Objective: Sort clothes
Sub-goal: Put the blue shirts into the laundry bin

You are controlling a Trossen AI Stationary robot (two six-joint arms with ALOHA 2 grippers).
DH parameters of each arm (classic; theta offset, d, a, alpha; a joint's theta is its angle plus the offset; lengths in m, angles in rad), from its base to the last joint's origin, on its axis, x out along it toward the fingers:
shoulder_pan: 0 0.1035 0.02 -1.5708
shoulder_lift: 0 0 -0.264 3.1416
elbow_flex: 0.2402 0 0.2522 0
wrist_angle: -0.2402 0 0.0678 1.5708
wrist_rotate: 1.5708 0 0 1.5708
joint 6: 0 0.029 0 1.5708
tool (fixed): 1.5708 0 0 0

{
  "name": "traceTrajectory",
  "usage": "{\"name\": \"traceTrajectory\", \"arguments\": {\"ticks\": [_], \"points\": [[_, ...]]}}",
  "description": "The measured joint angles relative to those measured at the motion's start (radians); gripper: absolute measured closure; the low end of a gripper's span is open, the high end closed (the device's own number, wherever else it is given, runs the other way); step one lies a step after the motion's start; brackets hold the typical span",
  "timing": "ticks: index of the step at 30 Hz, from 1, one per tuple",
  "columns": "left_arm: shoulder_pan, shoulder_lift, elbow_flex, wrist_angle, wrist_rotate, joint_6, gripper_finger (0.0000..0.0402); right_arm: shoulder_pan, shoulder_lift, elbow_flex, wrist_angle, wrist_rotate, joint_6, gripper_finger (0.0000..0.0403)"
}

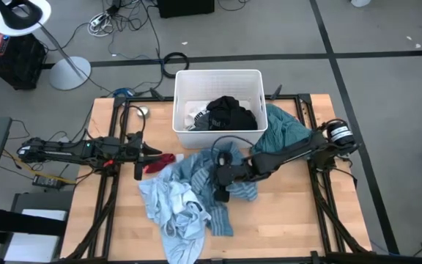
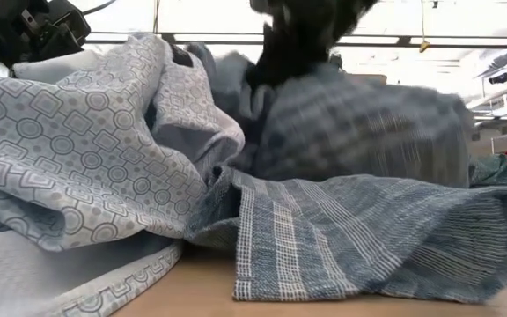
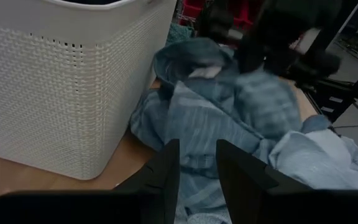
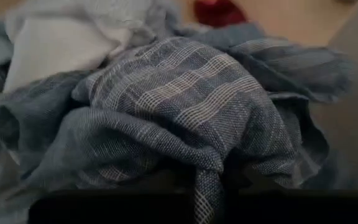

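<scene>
A white bin [image 1: 217, 78] stands at the upper middle of the counter [image 1: 291, 227], with black clothes [image 1: 229, 114] and something white inside. A teal garment [image 1: 284, 130] lies against its right wall. Below it sprawls a heap of light blue clothes [image 1: 185, 202], with a small red piece [image 1: 160, 163] at its left edge. The right claw [image 1: 222, 178] is buried in the heap's middle, closed on a blue plaid garment [image 4: 185, 106]. The left claw [image 1: 139, 154] sits open beside the red piece.
</scene>
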Motion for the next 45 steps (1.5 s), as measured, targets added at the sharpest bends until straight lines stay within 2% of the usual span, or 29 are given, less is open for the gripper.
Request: {"name": "traceTrajectory", "arguments": {"ticks": [9,21,33,45], "points": [[0.0,0.0,0.0,0.0,0.0,0.003,0.0291,0.0,-0.023,0.26,-0.236,0.095,-0.03,0.0386],[0.0,0.0,0.001,-0.051,-0.001,0.001,0.0291,-0.065,-0.023,0.546,-0.36,0.125,-0.075,0.0386],[0.0,0.0,0.001,-0.066,-0.001,0.002,0.0291,-0.169,-0.023,0.791,-0.328,0.125,-0.195,0.0386],[0.0,0.0,0.001,-0.066,-0.001,0.004,0.0291,-0.28,-0.023,0.952,-0.088,0.121,-0.372,0.0386]]}}
